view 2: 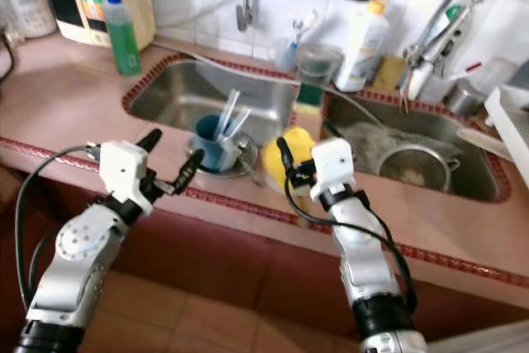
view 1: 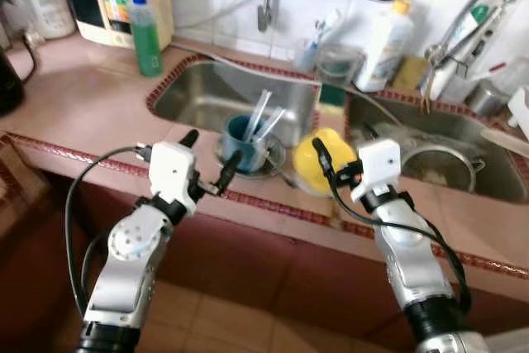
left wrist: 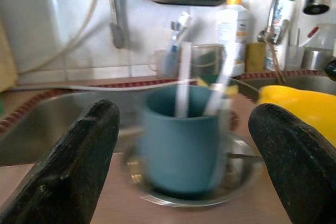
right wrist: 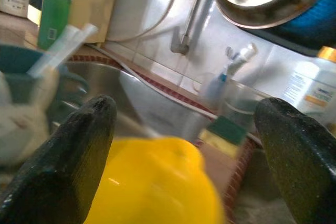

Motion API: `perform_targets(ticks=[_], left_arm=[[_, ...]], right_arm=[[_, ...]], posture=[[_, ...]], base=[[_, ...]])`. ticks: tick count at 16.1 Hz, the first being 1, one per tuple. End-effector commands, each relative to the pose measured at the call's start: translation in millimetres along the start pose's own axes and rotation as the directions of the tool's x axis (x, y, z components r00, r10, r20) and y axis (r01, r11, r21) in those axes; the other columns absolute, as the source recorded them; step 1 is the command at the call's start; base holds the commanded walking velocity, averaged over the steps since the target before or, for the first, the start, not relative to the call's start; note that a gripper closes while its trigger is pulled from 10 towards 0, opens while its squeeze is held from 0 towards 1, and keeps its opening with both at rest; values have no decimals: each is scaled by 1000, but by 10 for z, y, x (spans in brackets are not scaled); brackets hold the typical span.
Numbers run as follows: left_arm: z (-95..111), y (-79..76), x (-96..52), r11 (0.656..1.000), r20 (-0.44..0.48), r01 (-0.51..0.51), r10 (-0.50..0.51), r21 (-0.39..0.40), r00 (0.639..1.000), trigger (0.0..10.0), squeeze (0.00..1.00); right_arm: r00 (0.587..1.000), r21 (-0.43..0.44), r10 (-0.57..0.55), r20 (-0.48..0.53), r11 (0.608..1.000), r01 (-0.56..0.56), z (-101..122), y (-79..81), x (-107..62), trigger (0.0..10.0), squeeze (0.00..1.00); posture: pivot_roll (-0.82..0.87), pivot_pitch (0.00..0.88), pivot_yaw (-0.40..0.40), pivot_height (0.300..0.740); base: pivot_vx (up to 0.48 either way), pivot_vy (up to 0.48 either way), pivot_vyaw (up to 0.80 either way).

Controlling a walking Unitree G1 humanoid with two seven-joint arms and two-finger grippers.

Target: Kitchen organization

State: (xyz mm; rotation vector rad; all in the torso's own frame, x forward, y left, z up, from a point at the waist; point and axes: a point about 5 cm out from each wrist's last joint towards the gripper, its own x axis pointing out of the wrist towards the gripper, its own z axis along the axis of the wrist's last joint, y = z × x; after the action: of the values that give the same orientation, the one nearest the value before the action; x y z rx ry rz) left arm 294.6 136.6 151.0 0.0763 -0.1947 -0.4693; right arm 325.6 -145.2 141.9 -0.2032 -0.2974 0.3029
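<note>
Left eye view is showing the double sink (view 1: 207,93) set in the pink counter (view 1: 91,97). I am holding my left gripper (view 1: 210,158) spread wide before the blue cup (view 1: 245,145) on its steel dish, and my right gripper (right wrist: 184,145), equally wide, is facing the yellow cup (view 1: 318,159) beside it.

A pink tiled countertop (view 1: 91,109) with a dark red mosaic edge holds a double steel sink (view 1: 207,93). On its front ledge a teal cup (view 1: 245,143) stands in a steel dish (view 1: 277,159), a yellow cup (view 1: 318,160) just beside. A green bottle (view 1: 146,35) stands near the wall.
</note>
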Motion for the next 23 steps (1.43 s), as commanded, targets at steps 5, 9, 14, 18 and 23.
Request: perform_targets(ticks=[5, 9, 14, 18, 23], left_arm=[[-30, -92, 171, 1000, -111, 23, -21, 15, 994, 10000, 0], [96, -65, 366, 999, -150, -3, 10, 47, 989, 10000, 0], [269, -121, 668, 991, -143, 32, -14, 130, 990, 10000, 0], [240, -156, 794, 985, -191, 45, -12, 170, 982, 10000, 0], [203, -190, 952, 967, -227, 7, 52, 254, 973, 10000, 0]], right_arm=[[1000, -15, -8, -6, 1000, 8, -9, -79, -51, 10000, 0], [1000, -7, -7, -9, 1000, 7, -16, -43, -54, 10000, 0], [1000, 10, -19, 2, 1000, 19, 16, -29, -33, 10000, 0], [999, 21, -32, 7, 999, 32, 28, -23, -47, 10000, 0], [996, 109, 90, -7, 990, -88, 28, 113, -134, 10000, 0]], posture=[[10, 0, -87, 740], [9, 0, -88, 740], [-4, 0, -79, 740], [-22, 0, -68, 740], [-39, 0, -53, 740]], base=[[0, 0, 0], [0, 0, 0], [0, 0, 0], [0, 0, 0], [0, 0, 0]])
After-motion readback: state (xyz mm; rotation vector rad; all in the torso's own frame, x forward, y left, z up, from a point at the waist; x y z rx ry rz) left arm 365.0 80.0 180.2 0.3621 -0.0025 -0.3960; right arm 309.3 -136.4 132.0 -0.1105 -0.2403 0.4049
